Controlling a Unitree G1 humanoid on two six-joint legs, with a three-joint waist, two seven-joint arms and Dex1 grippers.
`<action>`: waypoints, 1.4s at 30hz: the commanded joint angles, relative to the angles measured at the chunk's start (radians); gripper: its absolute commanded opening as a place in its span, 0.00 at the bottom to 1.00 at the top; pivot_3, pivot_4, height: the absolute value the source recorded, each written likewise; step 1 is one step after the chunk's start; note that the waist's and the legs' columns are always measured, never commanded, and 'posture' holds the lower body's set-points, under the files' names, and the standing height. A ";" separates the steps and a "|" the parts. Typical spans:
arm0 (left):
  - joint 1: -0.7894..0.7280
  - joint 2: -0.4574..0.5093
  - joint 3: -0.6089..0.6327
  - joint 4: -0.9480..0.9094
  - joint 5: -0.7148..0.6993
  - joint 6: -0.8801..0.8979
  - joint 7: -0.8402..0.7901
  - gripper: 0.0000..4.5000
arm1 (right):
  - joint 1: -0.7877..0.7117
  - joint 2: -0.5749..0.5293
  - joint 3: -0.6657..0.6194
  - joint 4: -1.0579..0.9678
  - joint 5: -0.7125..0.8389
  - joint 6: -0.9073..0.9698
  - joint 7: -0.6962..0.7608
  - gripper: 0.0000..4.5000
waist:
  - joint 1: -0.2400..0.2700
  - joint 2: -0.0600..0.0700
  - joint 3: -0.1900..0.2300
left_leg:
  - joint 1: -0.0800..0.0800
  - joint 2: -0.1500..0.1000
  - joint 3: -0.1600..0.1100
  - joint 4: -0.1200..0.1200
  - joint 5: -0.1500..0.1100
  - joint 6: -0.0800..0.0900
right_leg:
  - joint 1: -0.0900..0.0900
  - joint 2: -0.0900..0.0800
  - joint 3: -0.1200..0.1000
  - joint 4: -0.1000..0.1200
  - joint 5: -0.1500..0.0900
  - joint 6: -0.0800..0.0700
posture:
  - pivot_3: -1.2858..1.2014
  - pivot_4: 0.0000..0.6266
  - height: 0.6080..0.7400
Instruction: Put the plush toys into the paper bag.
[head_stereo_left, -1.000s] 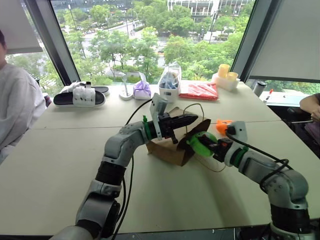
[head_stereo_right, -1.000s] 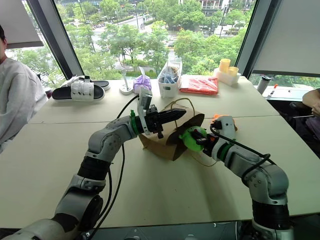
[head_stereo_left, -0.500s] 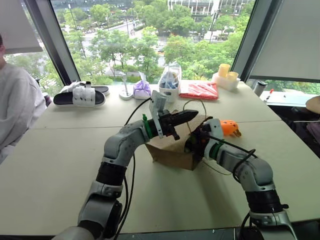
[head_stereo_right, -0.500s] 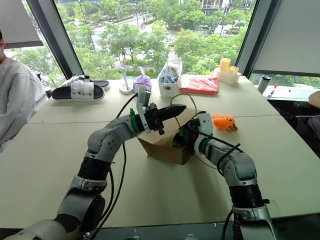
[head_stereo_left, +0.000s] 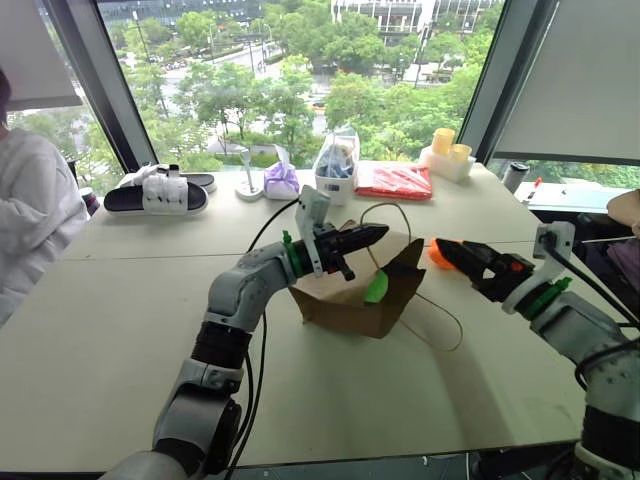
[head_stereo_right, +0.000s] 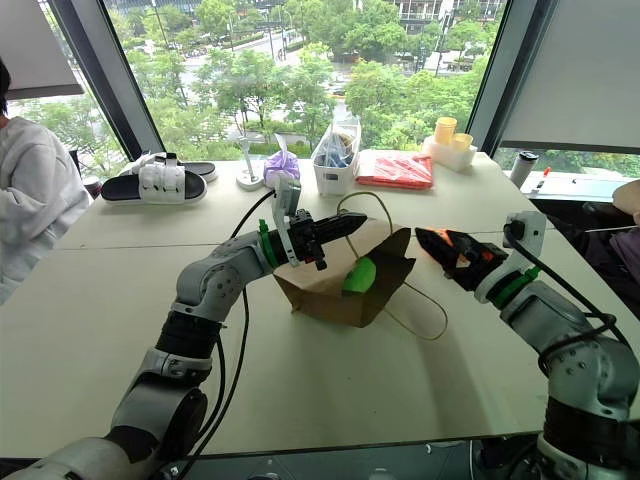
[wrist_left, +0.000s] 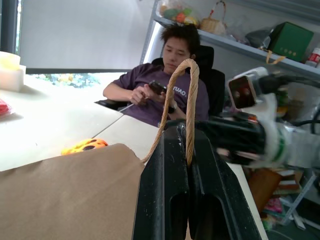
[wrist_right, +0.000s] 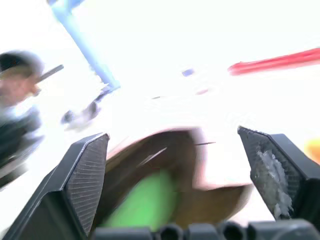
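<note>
Lying mid-table with its mouth toward my right side, the bag (head_stereo_left: 345, 300) stays open because my left claw (head_stereo_left: 372, 234) is clamped on its handle (wrist_left: 186, 90). Green toy (head_stereo_right: 359, 274) sits in that mouth; my right claw (head_stereo_left: 462, 256), fingers spread and empty, hangs near the orange toy (head_stereo_left: 436, 254) toward the table's right edge.

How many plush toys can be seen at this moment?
2. The green plush toy sits in the paper bag's mouth; the orange plush toy lies on the table beyond the bag.

Paper bag (head_stereo_left: 350, 300) on table (head_stereo_left: 120, 330)
</note>
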 joint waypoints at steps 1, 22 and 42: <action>-0.009 -0.008 -0.009 -0.027 0.003 -0.016 -0.007 0.00 | -0.121 0.002 0.140 0.241 -0.234 -0.175 -0.064 0.98 | -0.004 0.000 0.000 | 0.000 0.000 0.000 0.000 0.000 0.000 | 0.000 0.000 0.000 0.000 0.000 0.000 | 0.52 0.24 1.00; 0.034 0.013 0.017 -0.097 -0.011 -0.006 0.064 0.00 | -0.623 0.026 0.422 1.385 -0.793 -0.721 -0.222 0.01 | -0.010 0.001 -0.001 | 0.000 0.000 0.003 -0.006 0.005 -0.008 | -0.004 0.000 0.003 0.000 0.000 -0.001 | 0.52 0.24 1.00; -0.043 -0.017 0.066 0.007 -0.078 0.035 0.023 0.00 | 0.184 -0.320 0.215 -0.431 -0.195 0.092 0.306 0.01 | -0.001 0.000 0.000 | 0.000 0.001 0.001 0.000 0.001 -0.001 | 0.000 0.000 -0.001 -0.002 0.000 0.000 | 0.52 0.24 1.00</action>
